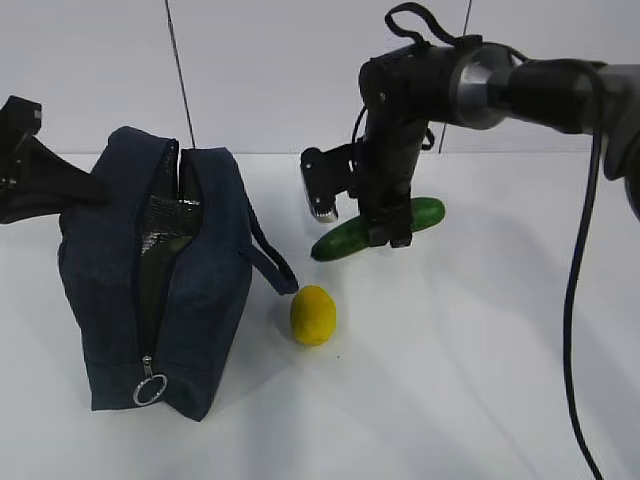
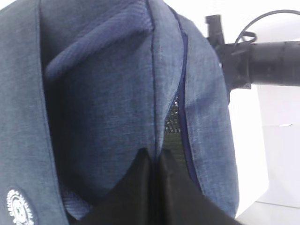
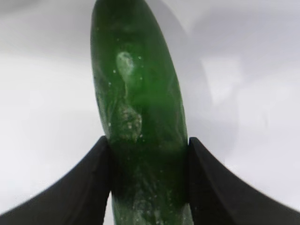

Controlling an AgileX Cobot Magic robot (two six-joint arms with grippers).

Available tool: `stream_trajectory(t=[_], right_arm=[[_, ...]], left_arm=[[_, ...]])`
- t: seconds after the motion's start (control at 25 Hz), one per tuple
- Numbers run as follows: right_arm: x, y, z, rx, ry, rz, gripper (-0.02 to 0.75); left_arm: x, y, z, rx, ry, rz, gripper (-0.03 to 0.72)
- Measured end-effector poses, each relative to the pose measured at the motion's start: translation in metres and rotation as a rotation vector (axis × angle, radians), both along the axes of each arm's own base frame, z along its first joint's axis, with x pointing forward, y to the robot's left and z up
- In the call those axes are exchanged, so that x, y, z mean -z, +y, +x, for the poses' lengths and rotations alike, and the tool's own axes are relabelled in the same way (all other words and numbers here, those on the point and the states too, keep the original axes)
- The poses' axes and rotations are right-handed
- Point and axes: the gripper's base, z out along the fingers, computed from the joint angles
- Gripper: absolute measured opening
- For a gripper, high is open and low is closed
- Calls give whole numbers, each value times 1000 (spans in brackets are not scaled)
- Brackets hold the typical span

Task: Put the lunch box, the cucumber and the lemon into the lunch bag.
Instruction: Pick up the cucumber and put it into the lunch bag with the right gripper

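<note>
Beside lunch bag (image 1: 190,290), only exterior: lemon (image 1: 313,315).

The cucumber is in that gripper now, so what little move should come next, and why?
Probably lift the cucumber a little and carry it left toward the lunch bag. The right gripper is closed on it, and the bag's top gapes open with the left gripper pinching its fabric. The lemon lies between them on the table.

Cucumber (image 1: 425,214) clamped in right end effector (image 1: 388,232) above table (image 1: 480,380), lemon (image 1: 313,315) beside open lunch bag (image 1: 215,290).
</note>
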Motion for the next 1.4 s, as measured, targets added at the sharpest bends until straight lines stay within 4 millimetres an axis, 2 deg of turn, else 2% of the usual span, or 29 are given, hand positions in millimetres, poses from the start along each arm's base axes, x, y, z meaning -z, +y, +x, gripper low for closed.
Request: stream_trajectory(t=[0.16, 0.32, 0.48, 0.64, 0.92, 1.16, 1.24, 1.4], right_arm=[[-34, -6, 5, 245, -89, 50, 357], [-80, -4, 4, 577, -135, 235, 356], [-113, -1, -5, 866, -51, 388, 356], [-137, 12, -12, 961, 76, 562, 356], [-163, 37, -30, 1252, 486, 864, 356], [-179, 58, -43, 1282, 817, 993, 356], [-183, 63, -49, 1316, 826, 985, 356], [-196, 66, -63, 1375, 654, 937, 356]], left_arm=[[-1, -1, 0, 0, 3, -18, -3], [-1, -1, 0, 3, 4, -24, -3], [-2, -1, 0, 2, 4, -27, -3], [-2, -1, 0, 1, 4, -27, -3], [-2, -1, 0, 1, 4, -28, -3], [-2, -1, 0, -3, 3, -26, -3], [-1, -1, 1, -13, -1, -20, -3], [-1, 0, 1, -17, -4, -16, -3]])
